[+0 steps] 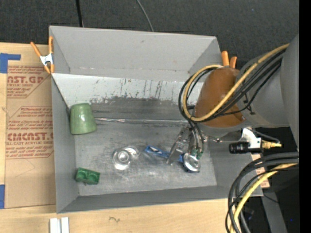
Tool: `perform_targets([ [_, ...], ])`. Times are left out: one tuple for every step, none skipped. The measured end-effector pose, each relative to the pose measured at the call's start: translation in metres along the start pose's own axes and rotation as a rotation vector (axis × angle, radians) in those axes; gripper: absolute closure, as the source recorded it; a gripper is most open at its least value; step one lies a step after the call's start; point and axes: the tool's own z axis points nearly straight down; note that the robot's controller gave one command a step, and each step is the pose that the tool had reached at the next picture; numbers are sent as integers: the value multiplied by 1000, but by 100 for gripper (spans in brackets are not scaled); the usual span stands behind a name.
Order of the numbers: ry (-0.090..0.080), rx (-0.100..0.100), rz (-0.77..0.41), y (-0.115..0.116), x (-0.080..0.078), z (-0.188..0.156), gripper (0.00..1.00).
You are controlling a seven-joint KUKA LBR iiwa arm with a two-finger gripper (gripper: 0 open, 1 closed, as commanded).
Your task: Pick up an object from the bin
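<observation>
My gripper (186, 154) is low in the bin's right part, near the right wall, and its two dark fingers stand open. Just below the fingertips lies a small round silver and blue thing (191, 164), close to the right finger; I cannot tell whether they touch. A small blue and white piece (154, 152) lies on the floor just left of the left finger. A bit of blue shows between the fingers.
A clear, shiny round thing (124, 158) lies in the middle of the floor. A pale green cup (82, 118) rests against the left wall, and a dark green block (87, 176) sits in the front left corner. The arm's orange cover and cables hang over the right rim.
</observation>
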Motion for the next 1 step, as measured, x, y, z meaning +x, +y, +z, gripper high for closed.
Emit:
perform_targets([
  [-4, -1, -2, 2, -2, -77, 100],
])
